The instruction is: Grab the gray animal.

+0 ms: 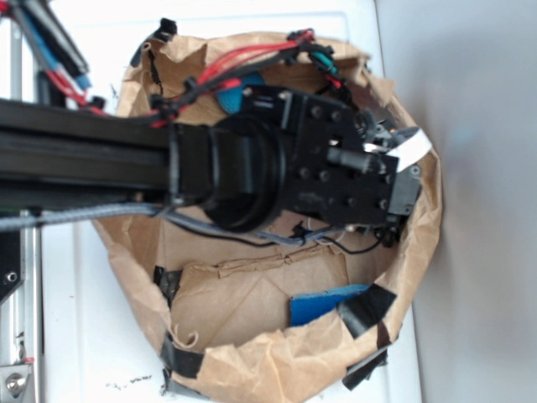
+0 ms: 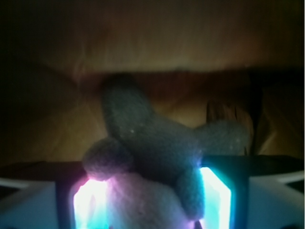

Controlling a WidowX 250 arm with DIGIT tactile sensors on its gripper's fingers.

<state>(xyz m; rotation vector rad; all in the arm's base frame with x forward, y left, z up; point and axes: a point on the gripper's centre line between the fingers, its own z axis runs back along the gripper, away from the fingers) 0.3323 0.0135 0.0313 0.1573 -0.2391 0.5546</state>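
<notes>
Pincer (image 2: pixel 152 200): squeezing the gray animal (image 2: pixel 157 138) between its two glowing pads (image 2: pixel 214 195) — the pads are pressing on both sides of it.
Gray animal: sitting right in the pincer, its fuzzy gray limbs sticking out above the pads, its pale part lying low between them.
Paper bag (image 1: pixel 277 353): lying open on the white table (image 1: pixel 92 327) — the black arm is reaching inside it.
Blue block (image 1: pixel 323 304): resting in the bag, near the bottom edge.

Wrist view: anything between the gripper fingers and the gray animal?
Nothing. In the wrist view the gray animal sits directly between the glowing fingers of the gripper, apparently touching both. The exterior view hides this behind the arm.
</notes>
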